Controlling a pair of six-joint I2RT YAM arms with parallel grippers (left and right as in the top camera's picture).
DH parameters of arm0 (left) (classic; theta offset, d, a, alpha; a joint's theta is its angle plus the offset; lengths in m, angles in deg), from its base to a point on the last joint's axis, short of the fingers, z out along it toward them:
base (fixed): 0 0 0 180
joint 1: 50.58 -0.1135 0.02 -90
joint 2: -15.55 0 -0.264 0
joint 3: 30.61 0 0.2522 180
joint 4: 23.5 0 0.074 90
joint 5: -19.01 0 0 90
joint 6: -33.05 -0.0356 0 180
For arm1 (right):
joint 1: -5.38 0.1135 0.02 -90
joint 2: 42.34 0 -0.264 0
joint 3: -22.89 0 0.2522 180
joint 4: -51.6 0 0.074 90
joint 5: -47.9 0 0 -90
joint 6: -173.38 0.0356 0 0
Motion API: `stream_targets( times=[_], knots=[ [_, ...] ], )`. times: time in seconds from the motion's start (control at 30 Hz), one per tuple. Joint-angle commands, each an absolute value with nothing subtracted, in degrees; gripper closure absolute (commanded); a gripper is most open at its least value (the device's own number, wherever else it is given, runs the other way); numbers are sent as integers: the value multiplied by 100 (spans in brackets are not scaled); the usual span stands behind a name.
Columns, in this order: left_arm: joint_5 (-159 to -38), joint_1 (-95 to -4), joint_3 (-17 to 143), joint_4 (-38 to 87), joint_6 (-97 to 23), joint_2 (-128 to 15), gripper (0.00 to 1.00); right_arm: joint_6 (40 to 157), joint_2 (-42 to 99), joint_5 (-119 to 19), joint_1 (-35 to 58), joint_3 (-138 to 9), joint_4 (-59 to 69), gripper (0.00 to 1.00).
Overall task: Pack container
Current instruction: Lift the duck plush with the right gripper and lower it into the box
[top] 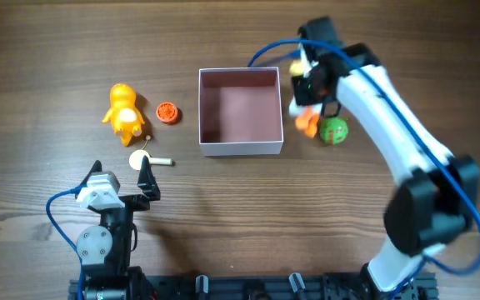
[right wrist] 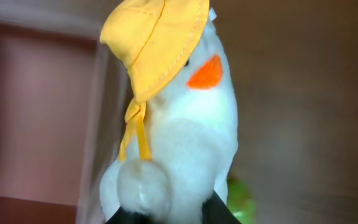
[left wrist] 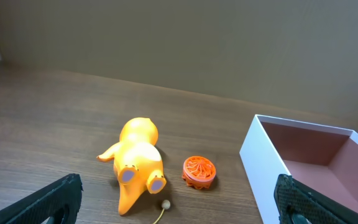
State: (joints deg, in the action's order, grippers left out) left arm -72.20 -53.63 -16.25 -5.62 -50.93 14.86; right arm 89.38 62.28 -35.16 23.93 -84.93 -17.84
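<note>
The container (top: 241, 148) is a square shallow box with white walls and a pinkish-brown inside, at the table's middle; it also shows in the left wrist view (left wrist: 260, 158) and in the right wrist view (right wrist: 36, 106). My right gripper (top: 307, 71) is shut on a white plush duck with a yellow hat (right wrist: 179, 124) and holds it just right of the container's right wall. My left gripper (top: 122, 171) is open and empty, near the front left. An orange toy animal (top: 123, 110), an orange round toy (top: 167, 112) and a small white piece (top: 140, 159) lie left of the container.
A green ball-like toy (top: 334, 131) lies right of the container, under my right arm. The green toy also shows in the right wrist view (right wrist: 241, 199).
</note>
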Motion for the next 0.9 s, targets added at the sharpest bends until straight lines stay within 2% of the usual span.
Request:
stream_targets(
  times=[0.0, 0.13, 0.3, 0.57, 0.87],
  knots=[
    [-7268, -5341, -1653, -540, -5227, 1539, 0, 8936, 5260, -3520, 2369, -8779, -1634, 96],
    [-7268, -5341, -1653, -538, -5227, 1539, 0, 9174, 4836, -4318, 2434, -8779, -1470, 96],
    [-7268, -5341, -1653, -538, -5227, 1539, 0, 9711, 5179, -4777, 2978, -8766, -1192, 96],
    [-7268, -5341, -1653, -538, -5227, 1539, 0, 9751, 6370, -3925, 3877, -8766, -630, 96],
    [-7268, -5341, -1653, -538, -5227, 1539, 0, 9792, 7115, -3387, 3934, -8757, -954, 96]
  ],
)
